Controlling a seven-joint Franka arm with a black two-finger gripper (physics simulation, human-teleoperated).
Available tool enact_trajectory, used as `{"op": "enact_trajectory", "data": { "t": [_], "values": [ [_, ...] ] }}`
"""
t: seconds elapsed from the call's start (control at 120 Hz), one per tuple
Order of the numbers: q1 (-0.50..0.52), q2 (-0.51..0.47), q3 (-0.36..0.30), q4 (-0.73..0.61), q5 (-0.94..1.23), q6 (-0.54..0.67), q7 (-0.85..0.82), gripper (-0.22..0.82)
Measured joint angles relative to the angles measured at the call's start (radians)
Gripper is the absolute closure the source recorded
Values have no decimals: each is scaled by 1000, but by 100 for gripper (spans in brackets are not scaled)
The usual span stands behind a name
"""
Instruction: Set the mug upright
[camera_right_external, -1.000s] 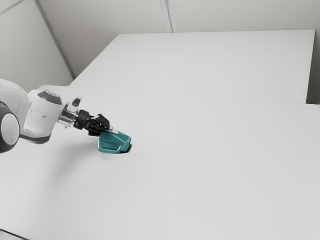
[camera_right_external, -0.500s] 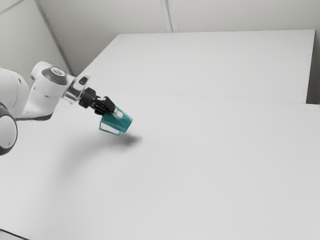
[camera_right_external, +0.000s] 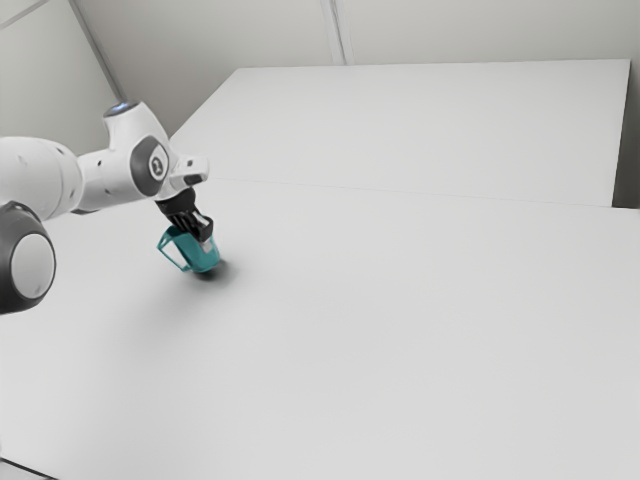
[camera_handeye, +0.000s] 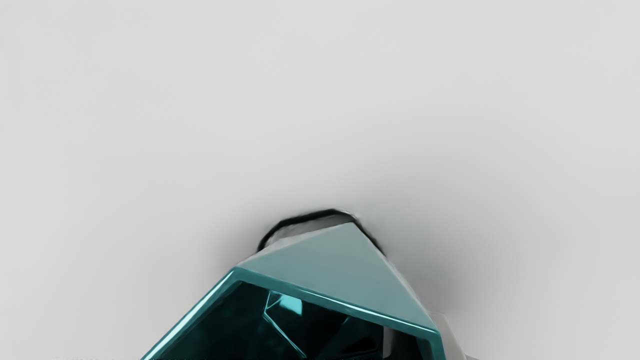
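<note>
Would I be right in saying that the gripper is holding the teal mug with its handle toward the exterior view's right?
Not quite: the exterior view shows the handle toward that view's left, not its right. The gripper is indeed holding the teal mug.

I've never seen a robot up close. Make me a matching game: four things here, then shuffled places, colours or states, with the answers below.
Things:
1. Mug
2. Mug's handle
3. Gripper
4. Robot arm

Descriptions:
A. Black, holding something
B. White and grey, coming in from the exterior view's left
C. Tilted, with a hollow inside
D. An open loop on the side toward the exterior view's left

Right pairs: 1-C, 2-D, 3-A, 4-B
</note>
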Motion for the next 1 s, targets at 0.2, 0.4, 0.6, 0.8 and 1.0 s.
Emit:
{"op": "enact_trajectory", "data": {
  "t": [0.2,0.4,0.6,0.8,1.0],
  "values": [
    [3,16,1,-26,37,66,-90,78],
    [5,22,1,-30,39,90,-151,52],
    [3,15,3,-7,41,85,-190,20],
    [-2,-20,15,158,60,-64,-218,8],
    [-70,-175,6,276,102,-350,-274,3]
  ]
}}
